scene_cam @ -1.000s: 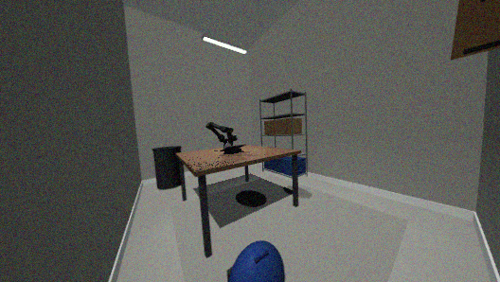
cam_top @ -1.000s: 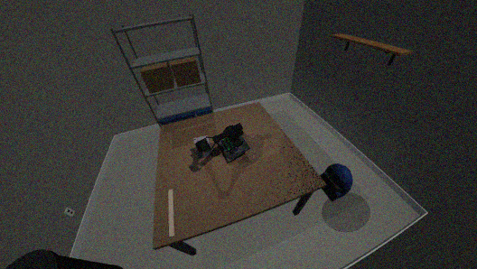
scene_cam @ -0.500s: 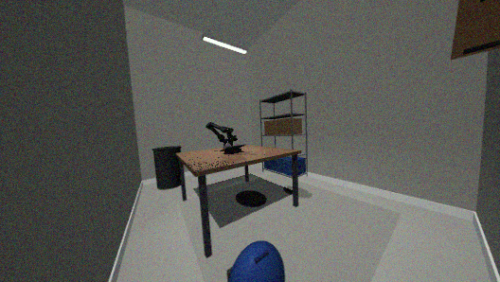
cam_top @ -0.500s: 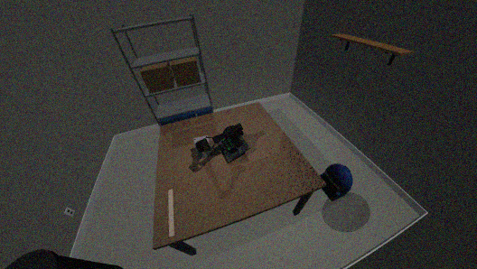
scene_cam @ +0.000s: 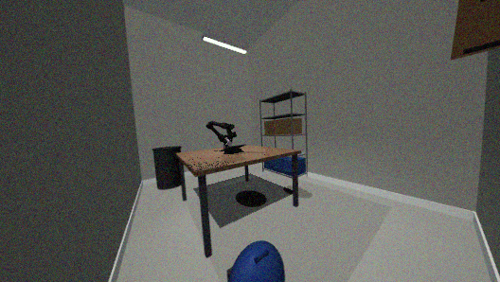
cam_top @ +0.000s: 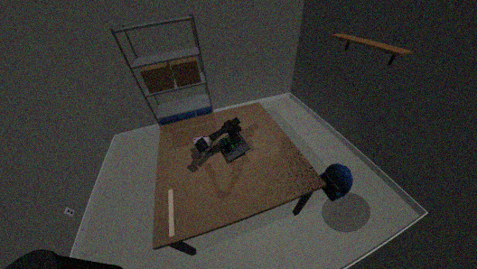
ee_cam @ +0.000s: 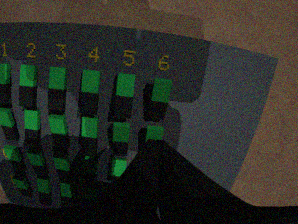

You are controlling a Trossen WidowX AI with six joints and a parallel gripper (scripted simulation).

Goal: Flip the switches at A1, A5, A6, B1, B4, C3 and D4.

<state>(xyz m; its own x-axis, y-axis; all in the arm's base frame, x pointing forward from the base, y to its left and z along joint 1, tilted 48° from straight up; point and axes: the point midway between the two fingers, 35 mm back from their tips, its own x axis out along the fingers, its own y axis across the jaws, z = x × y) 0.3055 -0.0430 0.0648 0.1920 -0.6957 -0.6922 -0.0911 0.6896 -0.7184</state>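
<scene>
The dark switch panel point(cam_top: 238, 156) point(scene_cam: 234, 149) point(ee_cam: 227, 110) lies on the table. In the wrist view its switches show a green end and a black end: A1 point(ee_cam: 4, 74) at the left edge, A5 point(ee_cam: 125, 85), A6 point(ee_cam: 161, 90), B1 point(ee_cam: 6, 118), B4 point(ee_cam: 89, 127) and C3 point(ee_cam: 61, 164). D4 is hidden behind the dark gripper. My gripper point(ee_cam: 154, 147) is shut and empty, its tip in front of the near part of B6 point(ee_cam: 154, 132). Contact is not clear. Dim, grainy light leaves which ends are raised hard to tell.
The wooden table point(cam_top: 266, 171) point(scene_cam: 265, 152) carries the arm and the panel. A shelf rack point(cam_top: 205, 86) point(scene_cam: 307, 128) stands beyond it in the top view. A dark bin point(scene_cam: 168, 167) and a blue rounded object point(cam_top: 340, 179) point(scene_cam: 259, 270) are off the table.
</scene>
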